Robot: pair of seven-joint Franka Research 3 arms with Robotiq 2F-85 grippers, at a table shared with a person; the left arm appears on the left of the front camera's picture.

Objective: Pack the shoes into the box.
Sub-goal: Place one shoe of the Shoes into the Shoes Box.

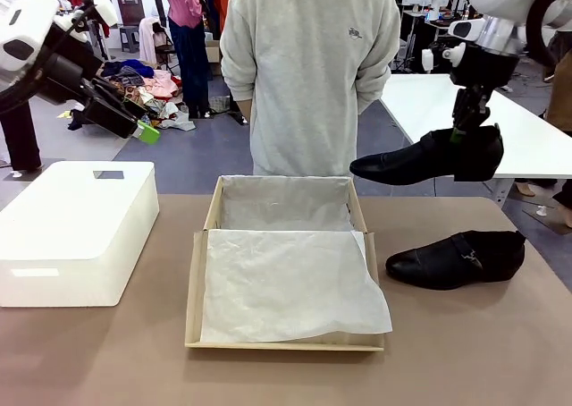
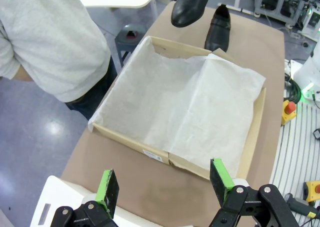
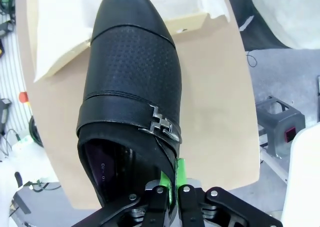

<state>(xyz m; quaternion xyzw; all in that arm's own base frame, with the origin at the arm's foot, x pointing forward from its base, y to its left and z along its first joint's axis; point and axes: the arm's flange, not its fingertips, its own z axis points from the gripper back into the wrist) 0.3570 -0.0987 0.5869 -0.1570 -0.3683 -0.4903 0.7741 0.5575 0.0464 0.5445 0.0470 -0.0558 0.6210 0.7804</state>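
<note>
Item one, lifted shoe (image 1: pixel 429 156): glossy black leather, pointed toe, low heel, finely perforated band across the vamp, strap with a small metal buckle (image 3: pixel 162 124) at the side; it hangs level in the air beside the far right corner of the cardboard shoebox (image 1: pixel 198 281), toe towards it; carried by the right gripper (image 3: pixel 175 179), whose jaws are clamped thin on the side wall of the opening near the heel; judged stiff in sole and heel, softer at the collar, moderately light, with a polished skin likely to slip or scuff, so the firm collar edge or heel counter looks the sound place to hold, not the shiny toe. Item two, second shoe (image 1: pixel 456 260): the matching shoe, resting on its sole on the table (image 1: pixel 465 352) just right of the shoebox and apart from it, toe pointing at the box wall; not yet packed. Item three, the shoebox: shallow brown cardboard, open, thin-walled and probably easy to push about; lined with white tissue paper (image 1: pixel 286 285), crinkled and limp, draped over the near part and likely to bunch under a sliding sole, which favours lowering from above. Item four, left gripper (image 2: pixel 164 176): raised at the left of the table, jaws wide apart, green pads bare, holding nothing. Sundries: a plain white box (image 1: pixel 76 227), smooth with rounded corners, left of the shoebox; a person (image 1: pixel 308 75) in a grey sweatshirt standing at the far side.
</note>
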